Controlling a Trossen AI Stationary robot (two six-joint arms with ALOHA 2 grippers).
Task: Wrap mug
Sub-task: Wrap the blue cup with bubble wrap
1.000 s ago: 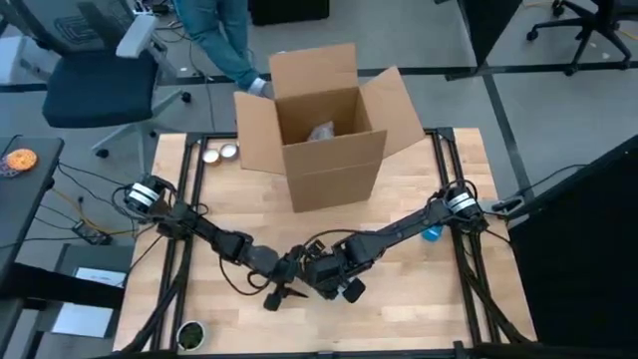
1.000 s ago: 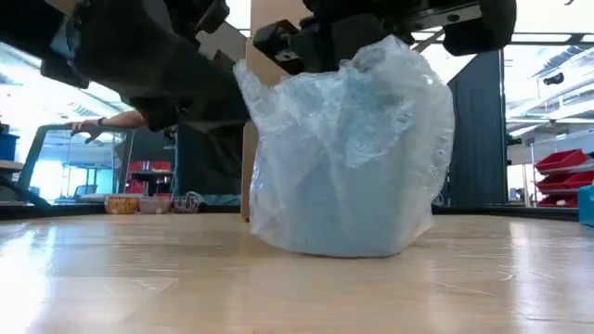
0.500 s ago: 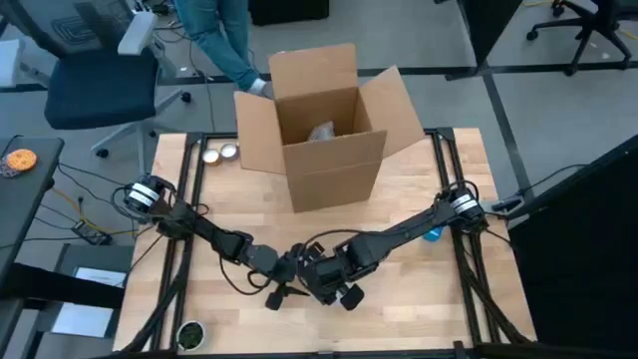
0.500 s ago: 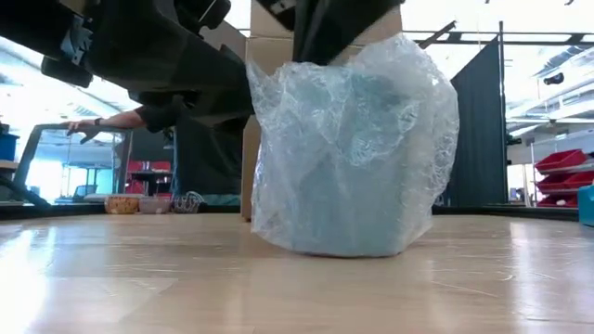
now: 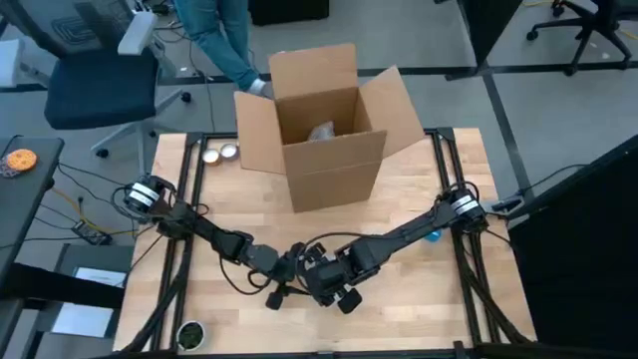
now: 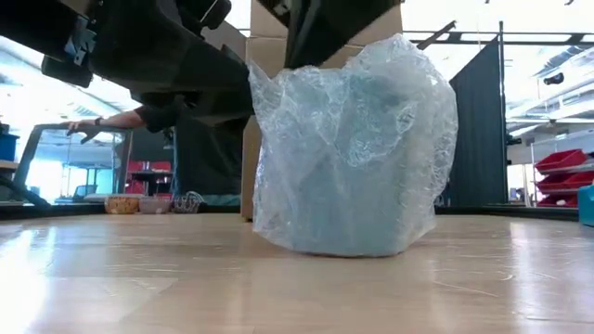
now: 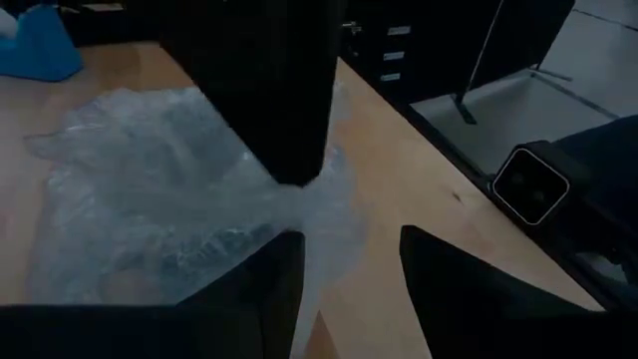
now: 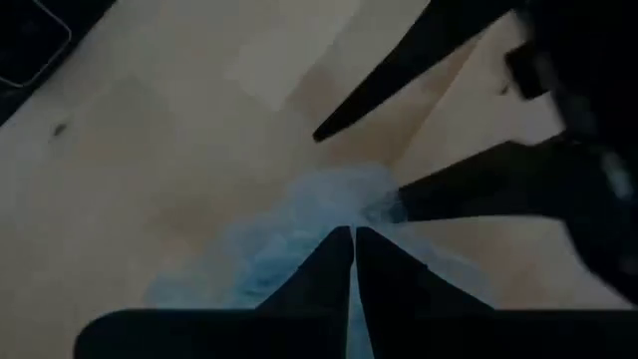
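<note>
One mug bundle (image 6: 353, 158), swathed in one sheet of bubble wrap (image 7: 169, 199), stands on the table (image 5: 419, 209) directly under both claws. One open cardboard box (image 5: 324, 120) sits beyond them. The right gripper (image 8: 351, 261) reaches down, fingers pinched tight on the wrap. The left gripper (image 7: 344, 289) stands alongside, fingers spread, wrap trailing between them.

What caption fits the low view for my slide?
Bubble-wrapped blue mug standing on the wooden table, both arms overhead.

Open cardboard box (image 5: 324, 125), office chair (image 5: 95, 75), person (image 5: 221, 35) behind table.
</note>
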